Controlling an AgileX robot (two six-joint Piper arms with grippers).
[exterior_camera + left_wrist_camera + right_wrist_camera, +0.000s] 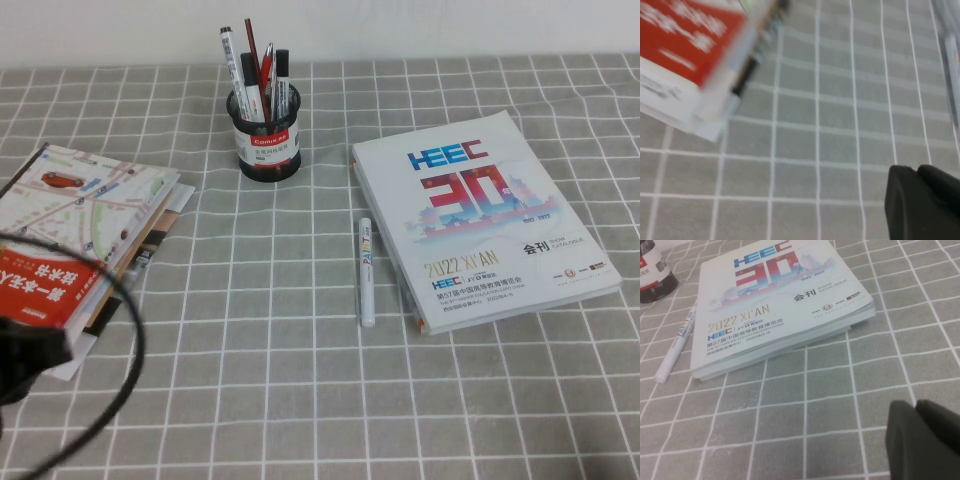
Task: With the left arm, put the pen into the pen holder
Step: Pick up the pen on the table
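The pen (367,270), slim and white with coloured lettering, lies flat on the checked cloth just left of the catalogue, and it shows in the right wrist view (676,342) too. The pen holder (264,135), a black mesh cup with a red-and-white label, stands at the back with several other pens in it. Its edge shows in the right wrist view (652,275). The left arm (25,355) is at the front left corner, far from the pen. My left gripper (916,172) is shut and empty over bare cloth. My right gripper (915,407) is shut and empty, in front of the catalogue.
A thick white HEEC catalogue (480,215) lies right of the pen. A stack of maps and a red book (70,230) lies at the left, and it shows blurred in the left wrist view (685,45). A black cable (125,300) loops over it.
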